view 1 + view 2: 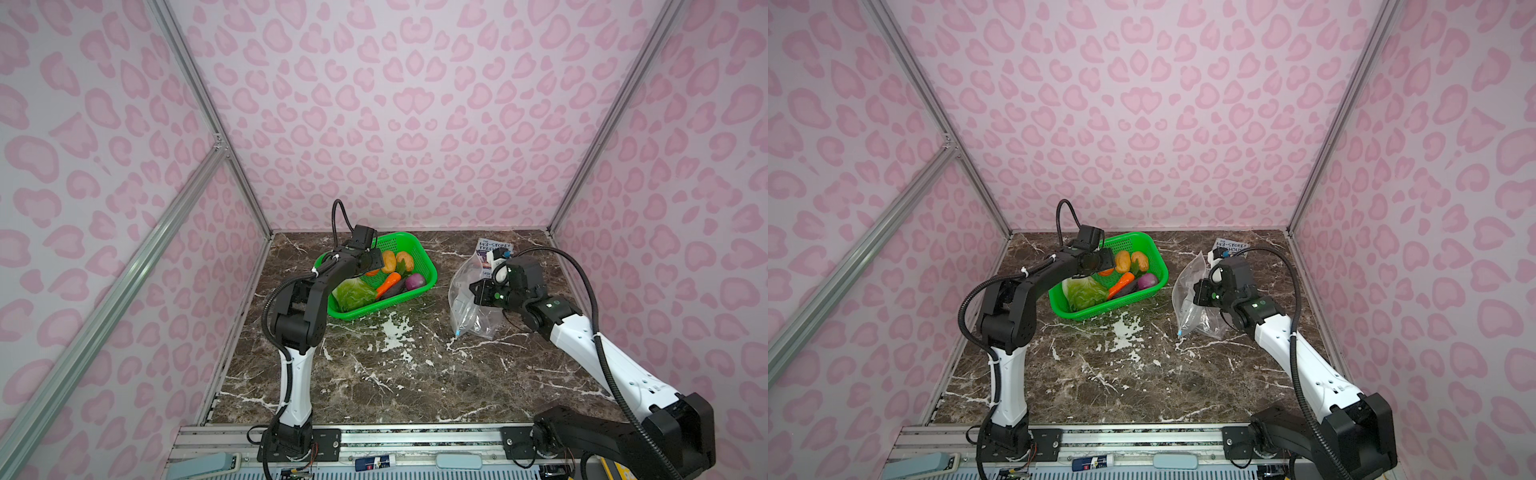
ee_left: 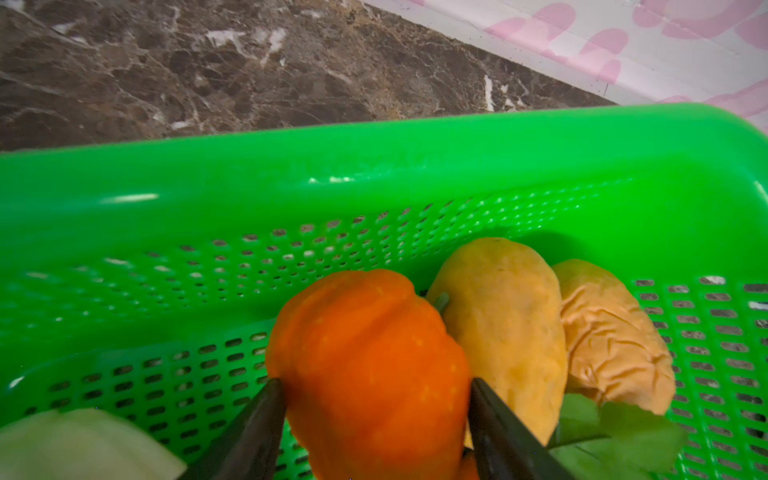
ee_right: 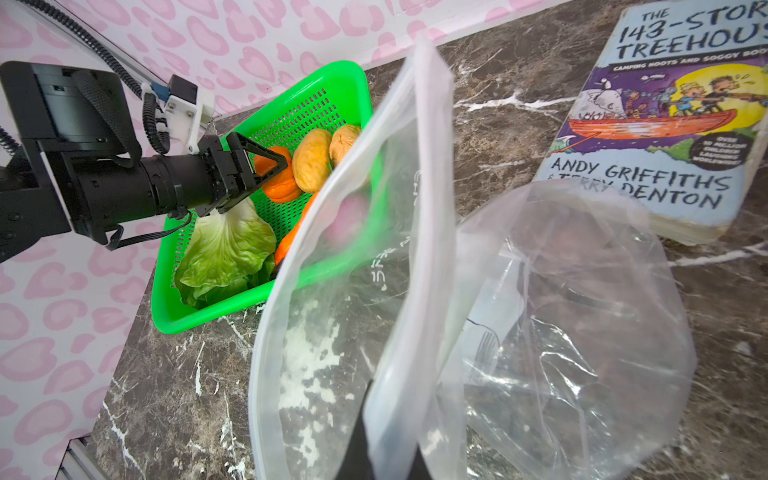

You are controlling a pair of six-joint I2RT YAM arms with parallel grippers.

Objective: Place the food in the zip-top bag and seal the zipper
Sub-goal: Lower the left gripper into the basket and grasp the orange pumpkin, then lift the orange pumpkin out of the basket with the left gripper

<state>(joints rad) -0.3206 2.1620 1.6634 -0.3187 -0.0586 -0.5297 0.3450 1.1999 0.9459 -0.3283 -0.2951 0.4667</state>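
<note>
The food lies in a green mesh basket (image 1: pixel 415 245) (image 2: pixel 374 166) at the back left: cabbage (image 1: pixel 353 293), carrot (image 1: pixel 388 283), purple onion (image 1: pixel 415 281), two potatoes (image 2: pixel 503 332) and an orange pumpkin (image 2: pixel 370 374) (image 3: pixel 278 185). My left gripper (image 2: pixel 376 386) (image 1: pixel 372 266) reaches into the basket, its fingers part open on both sides of the pumpkin. The clear zip-top bag (image 1: pixel 465 299) (image 3: pixel 561 332) stands to the right with its mouth open. My right gripper (image 3: pixel 390 457) (image 1: pixel 476 291) is shut on one lip of the mouth. The zipper's blue slider (image 1: pixel 458 333) hangs at the bag's near corner.
A paperback book (image 1: pixel 492 249) (image 3: pixel 665 124) lies flat behind the bag near the back wall. Pink patterned walls close in the marble table (image 1: pixel 374 374) on three sides. The basket's raised rim surrounds the left gripper.
</note>
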